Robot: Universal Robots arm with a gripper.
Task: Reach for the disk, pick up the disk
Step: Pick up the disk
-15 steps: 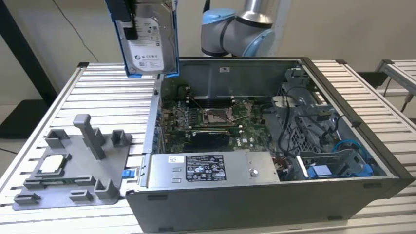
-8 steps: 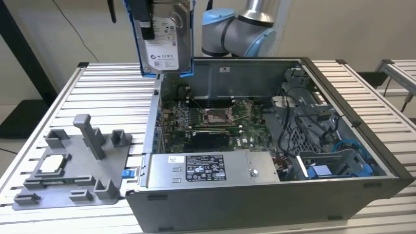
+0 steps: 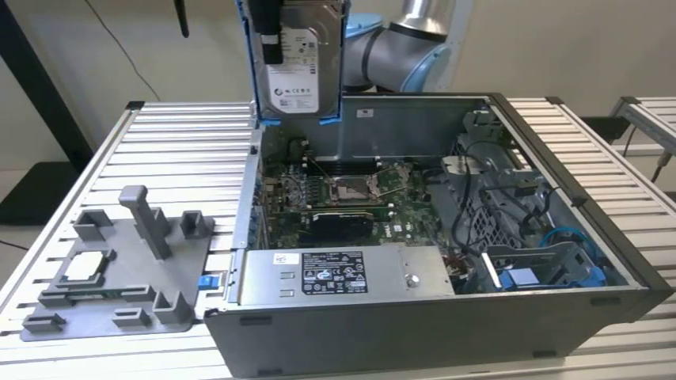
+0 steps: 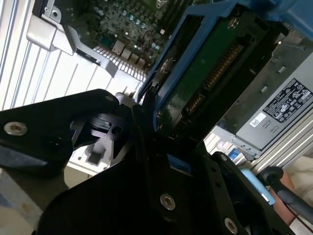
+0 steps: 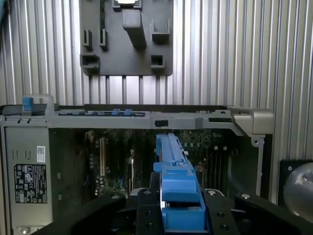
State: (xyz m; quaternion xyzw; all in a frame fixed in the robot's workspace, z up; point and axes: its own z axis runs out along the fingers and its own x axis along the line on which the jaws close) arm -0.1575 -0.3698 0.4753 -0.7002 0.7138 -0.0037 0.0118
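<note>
My gripper (image 5: 179, 198) is clamped on the disk (image 3: 299, 67), one black finger on either side of its blue bracket; the contact itself is mostly hidden, so the grip looks firm rather than proven. In the exterior view my wrist points straight down from the top of the picture. The disk hangs upright beneath it with its white label facing the camera, clear above the back wall of the computer case (image 3: 423, 332) and touching nothing but my fingers. In the second wrist view its green circuit side faces me, tilted across the frame. My arm (image 3: 407, 43) bends behind the case, one grey and blue joint showing.

Below the disk the case lies open on its side. Inside I count one motherboard (image 3: 343, 198) and one power supply (image 3: 338, 273) with a white and black sticker, lying along the near wall.

Just beside the case, on the exterior view's left, lies one grey fixture plate (image 3: 138, 313) with several upright holders, and one processor chip (image 3: 85, 267) resting on it. Case and plate both sit on one slatted metal table (image 3: 180, 138). A second slatted table (image 3: 647, 119) stands apart at the exterior view's right.
</note>
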